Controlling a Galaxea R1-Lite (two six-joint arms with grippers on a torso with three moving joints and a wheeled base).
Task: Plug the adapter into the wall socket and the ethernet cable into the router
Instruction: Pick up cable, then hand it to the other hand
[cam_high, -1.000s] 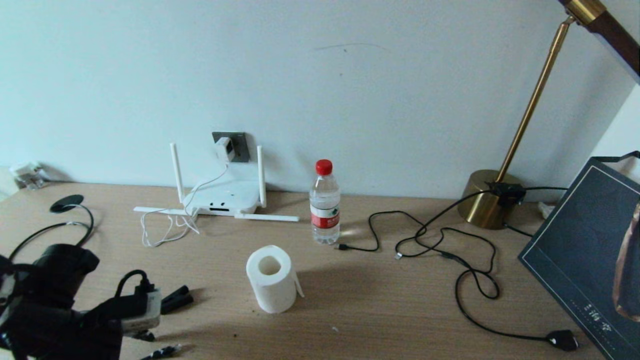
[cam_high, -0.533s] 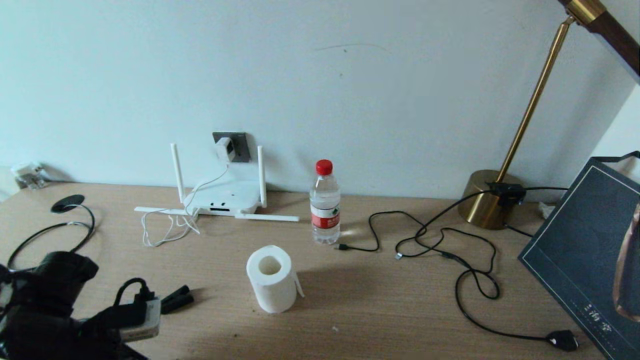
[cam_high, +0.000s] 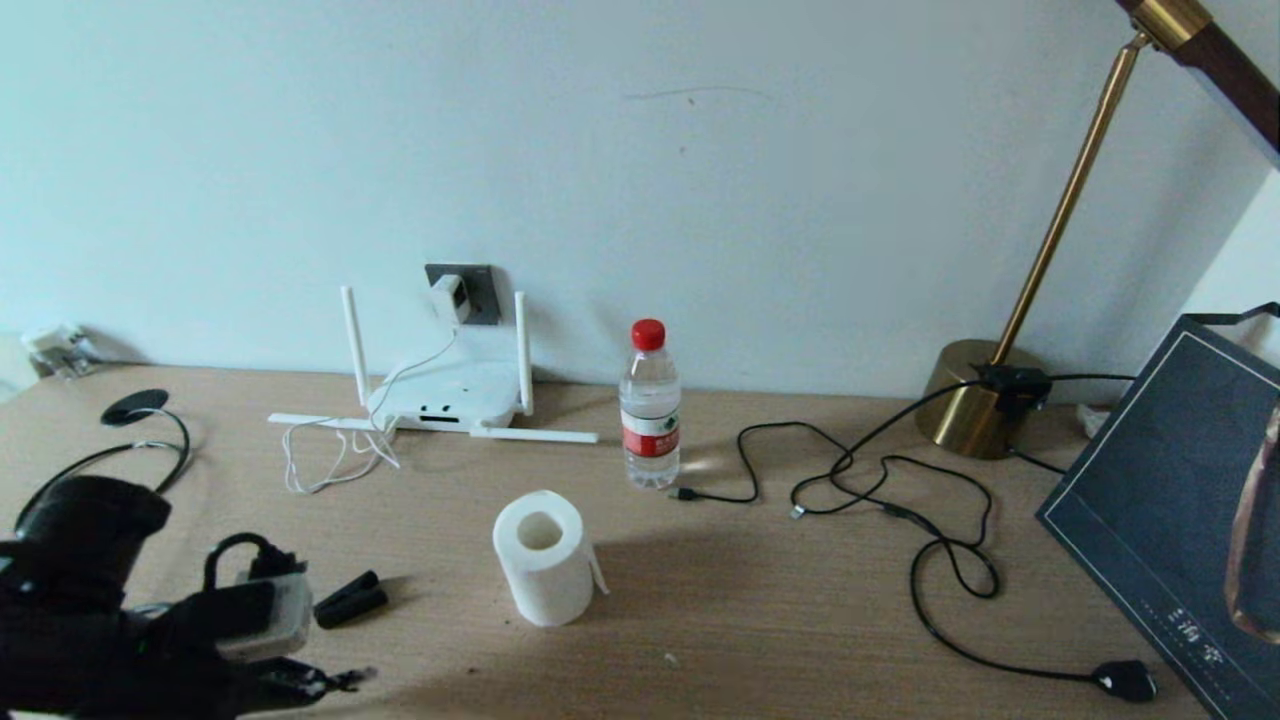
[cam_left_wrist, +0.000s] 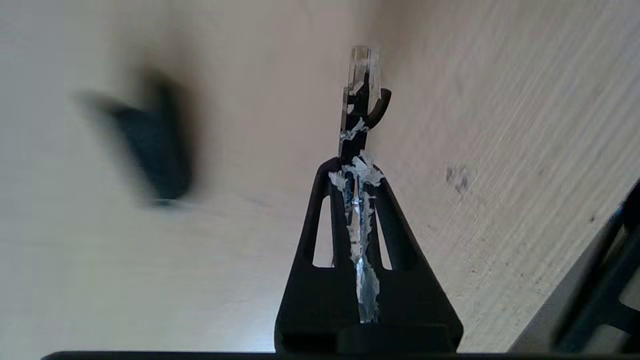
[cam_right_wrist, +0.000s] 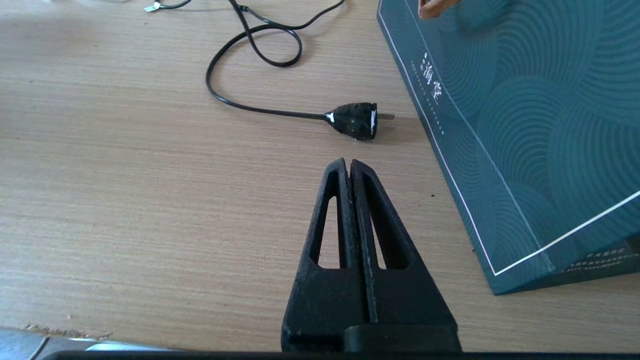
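The white adapter (cam_high: 450, 297) sits in the dark grey wall socket (cam_high: 478, 291), and its thin white cord hangs down to the table. Below it lies the white router (cam_high: 445, 396) with its stick antennas, two upright and two flat. At the near left of the table my left gripper (cam_high: 318, 682) (cam_left_wrist: 356, 167) is shut on the ethernet cable, just above the surface. The cable's clear-tipped plug (cam_left_wrist: 361, 75) sticks out past the fingertips. The black cable (cam_high: 100, 458) loops behind the arm. My right gripper (cam_right_wrist: 348, 165) is shut on nothing, low over the table's right side.
A black clip-like object (cam_high: 350, 598) lies just beyond the left gripper. A paper roll (cam_high: 541, 556) and a water bottle (cam_high: 650, 410) stand mid-table. Thin black cables (cam_high: 880, 480), a black mains plug (cam_right_wrist: 356, 120), a brass lamp base (cam_high: 972, 400) and a dark teal box (cam_right_wrist: 525, 125) fill the right.
My left arm has shifted slightly leftward near the table's front edge, still holding the cable plug. Nothing else has moved.
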